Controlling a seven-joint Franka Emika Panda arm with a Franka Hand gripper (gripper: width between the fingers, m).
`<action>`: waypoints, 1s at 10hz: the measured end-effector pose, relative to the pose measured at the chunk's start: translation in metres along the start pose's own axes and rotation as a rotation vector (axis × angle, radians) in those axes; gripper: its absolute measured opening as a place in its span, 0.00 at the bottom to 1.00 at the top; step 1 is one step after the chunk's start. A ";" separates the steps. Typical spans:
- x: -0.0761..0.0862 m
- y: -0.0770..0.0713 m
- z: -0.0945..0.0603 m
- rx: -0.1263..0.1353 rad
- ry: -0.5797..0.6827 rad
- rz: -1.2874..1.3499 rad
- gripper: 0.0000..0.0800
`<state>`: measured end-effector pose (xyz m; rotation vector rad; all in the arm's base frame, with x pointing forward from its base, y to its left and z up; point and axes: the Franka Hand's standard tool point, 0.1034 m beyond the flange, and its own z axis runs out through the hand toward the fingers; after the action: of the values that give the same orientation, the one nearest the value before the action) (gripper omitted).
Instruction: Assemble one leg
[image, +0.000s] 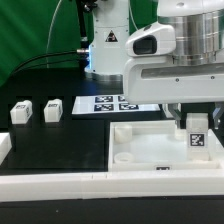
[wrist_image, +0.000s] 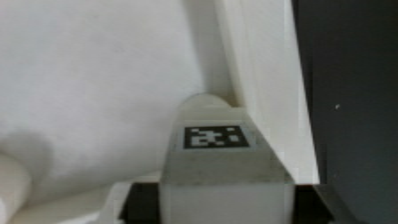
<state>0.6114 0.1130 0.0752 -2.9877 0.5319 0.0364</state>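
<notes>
Tool (image: 197, 124) low over near right corner of white tray (image: 150, 158), fingers closed on a leg (image: 197, 137), tag facing outward. Wrist view: the leg (wrist_image: 217, 150) stands upright against tray's inner corner wall, tag on its side; whether its base touches the tray floor, cannot tell. Tray (wrist_image: 107, 80) sits on black tabletop (image: 60, 135). Beyond tray, marker board (image: 112, 103) lies flat. Two spare legs (image: 37, 110) stand well apart at exterior view's left.
</notes>
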 end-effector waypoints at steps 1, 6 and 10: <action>0.000 0.000 0.000 0.011 0.006 0.153 0.36; -0.001 -0.002 0.000 0.026 -0.003 0.750 0.36; 0.000 -0.003 0.001 0.050 -0.032 1.224 0.36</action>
<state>0.6121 0.1162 0.0750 -2.1225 2.1381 0.1540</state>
